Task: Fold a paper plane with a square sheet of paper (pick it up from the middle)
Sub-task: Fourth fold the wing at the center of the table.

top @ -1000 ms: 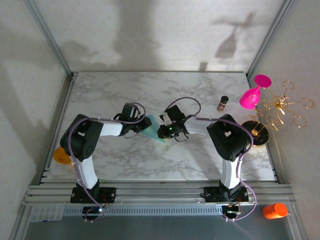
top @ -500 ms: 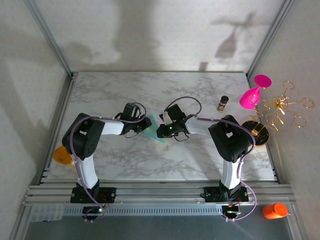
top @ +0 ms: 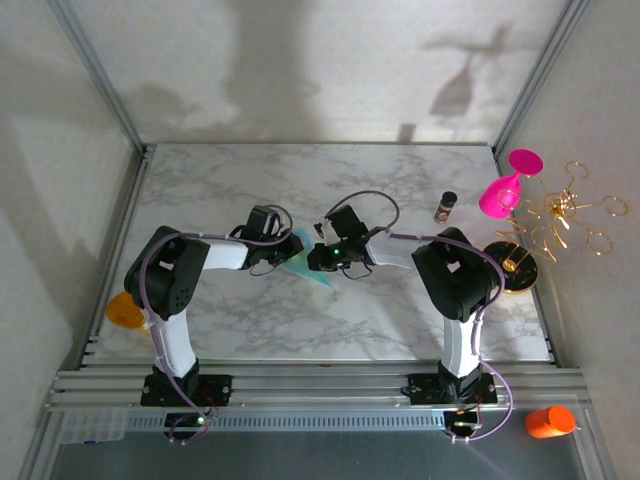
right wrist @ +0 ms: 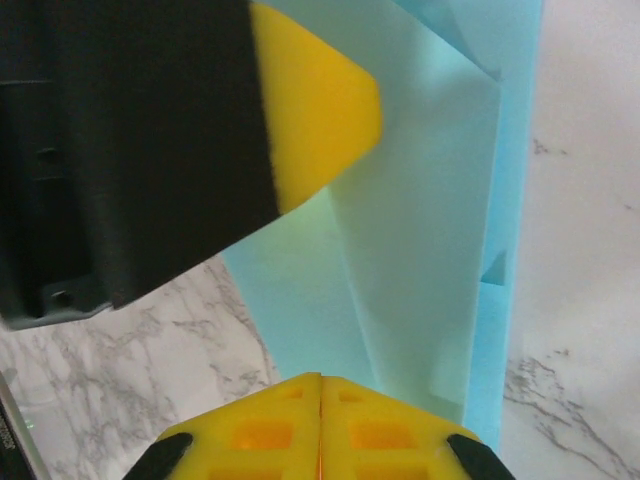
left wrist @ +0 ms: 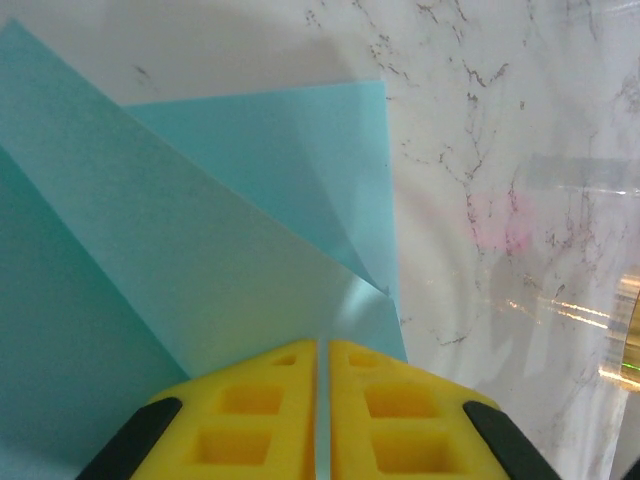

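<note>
The teal-blue square sheet of paper (top: 312, 275) lies on the marble table, folded into overlapping layers with a slanted crease (left wrist: 200, 250). My left gripper (top: 287, 250) is at its left side. In the left wrist view its yellow jaws (left wrist: 322, 342) are slightly open over the paper, and a thin teal strip shows between the pads. My right gripper (top: 320, 258) is at the sheet's right side. Its jaws (right wrist: 321, 377) are shut tight with their tips over the paper's (right wrist: 430, 250) near edge. The left gripper's yellow finger (right wrist: 320, 110) hangs close above in the right wrist view.
A pink goblet (top: 505, 190), a small brown bottle (top: 445, 206) and a gold wire stand (top: 560, 215) stand at the table's right edge. An orange object (top: 122, 312) sits off the left edge. Bare marble table (top: 400, 320) lies in front of the grippers.
My right gripper has slid a little left, closer to the left gripper, and its jaws have closed fully. The left gripper has held its place on the paper.
</note>
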You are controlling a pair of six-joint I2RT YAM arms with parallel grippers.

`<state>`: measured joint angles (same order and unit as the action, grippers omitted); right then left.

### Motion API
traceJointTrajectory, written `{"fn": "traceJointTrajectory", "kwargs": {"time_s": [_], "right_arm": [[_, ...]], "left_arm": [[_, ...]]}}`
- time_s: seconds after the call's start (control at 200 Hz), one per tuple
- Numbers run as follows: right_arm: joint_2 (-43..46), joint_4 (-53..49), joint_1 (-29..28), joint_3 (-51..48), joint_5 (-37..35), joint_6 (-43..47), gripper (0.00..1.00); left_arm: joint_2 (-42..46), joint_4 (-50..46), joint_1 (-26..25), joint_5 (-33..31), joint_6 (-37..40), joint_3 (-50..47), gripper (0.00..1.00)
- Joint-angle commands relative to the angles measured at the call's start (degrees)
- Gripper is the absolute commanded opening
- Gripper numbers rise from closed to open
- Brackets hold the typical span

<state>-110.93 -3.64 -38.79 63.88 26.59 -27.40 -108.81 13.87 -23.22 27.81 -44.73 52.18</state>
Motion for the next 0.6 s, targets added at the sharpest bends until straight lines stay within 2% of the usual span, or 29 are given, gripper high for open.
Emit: {"fn": "traceJointTrajectory", "kwargs": {"time_s": [0.0, 0.315, 0.591], "right_arm": [[-1.46, 0.06, -0.5, 1.4, -1.73, -1.67, 0.08], [-2.88, -1.09, -0.5, -1.03, -3.32, -2.49, 0.08], [-1.45, -3.36, -0.49, -3.12, -3.32, -1.39, 0.08]], "left_arm": [[-2.54, -4.42, -0.32, -2.85, 0.88, 0.11, 0.12], [-3.14, -5.89, -0.32, -4.01, 0.71, 0.2, 0.12], [-4.88, -12.06, -0.33, -8.83, -0.32, 1.78, 0.11]]}}
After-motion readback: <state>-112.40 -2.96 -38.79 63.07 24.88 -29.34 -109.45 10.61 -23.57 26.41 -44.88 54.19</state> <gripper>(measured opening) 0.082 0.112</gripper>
